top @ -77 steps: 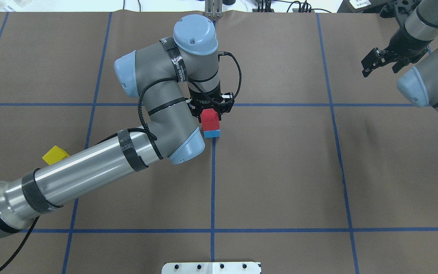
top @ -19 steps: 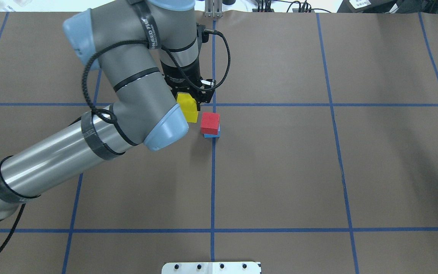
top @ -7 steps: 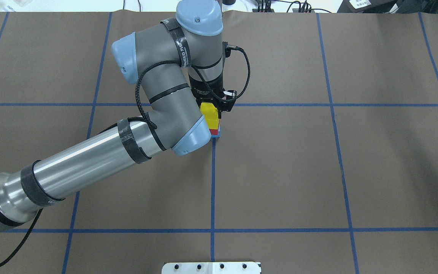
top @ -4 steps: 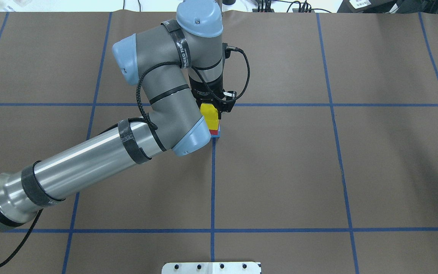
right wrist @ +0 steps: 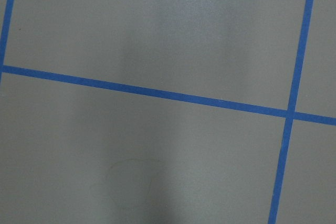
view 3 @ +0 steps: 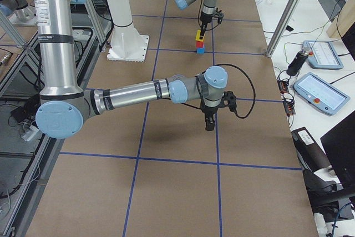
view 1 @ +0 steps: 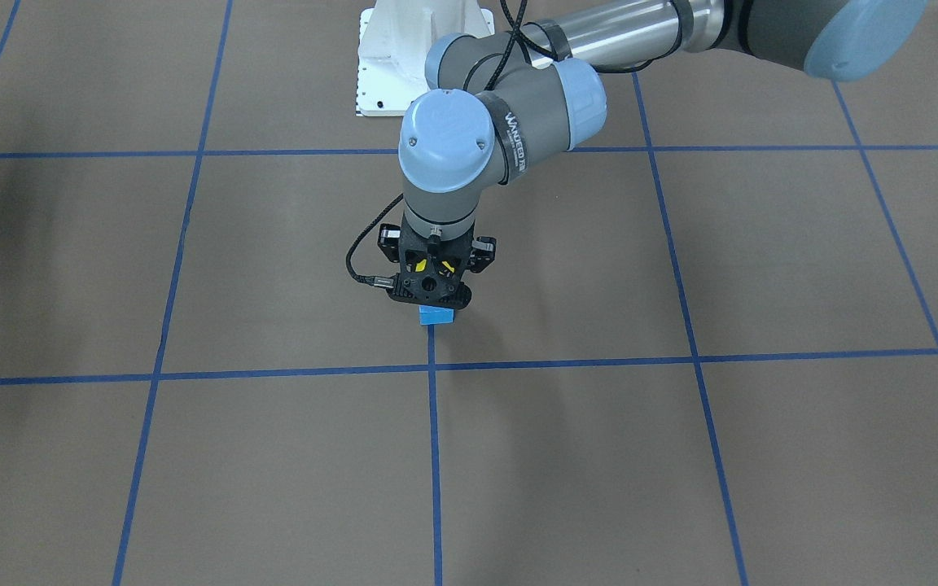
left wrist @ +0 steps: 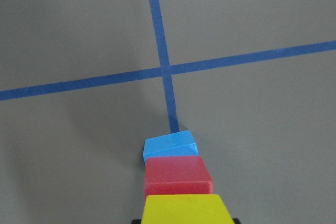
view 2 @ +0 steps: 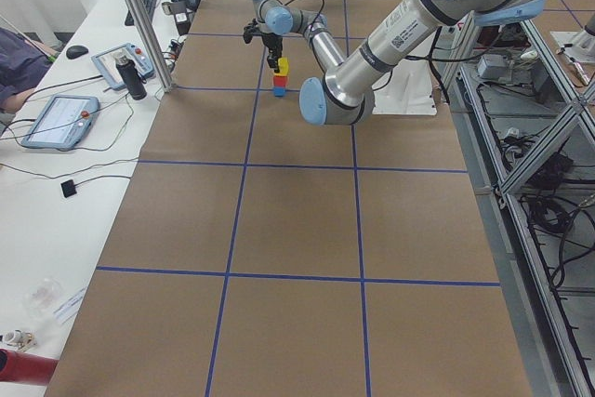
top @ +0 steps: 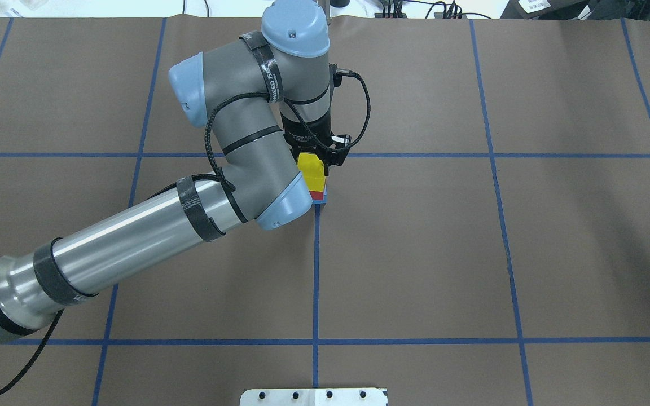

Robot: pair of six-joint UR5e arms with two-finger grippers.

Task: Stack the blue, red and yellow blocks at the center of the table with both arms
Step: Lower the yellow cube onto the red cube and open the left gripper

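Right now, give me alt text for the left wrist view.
A stack at the picture's bottom edge, seen from above: yellow block on red block on blue block. It stands on the brown table near a blue tape crossing.

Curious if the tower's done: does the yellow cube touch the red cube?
Touching: the exterior right view shows the yellow cube flush on the red cube, no gap.

A brown paper sheet [top: 415, 254] is marked into squares by blue tape lines [top: 315, 282] (a plain grid). Two teach pendants [view 3: 321, 94] lie on the white side bench [view 3: 327, 20].
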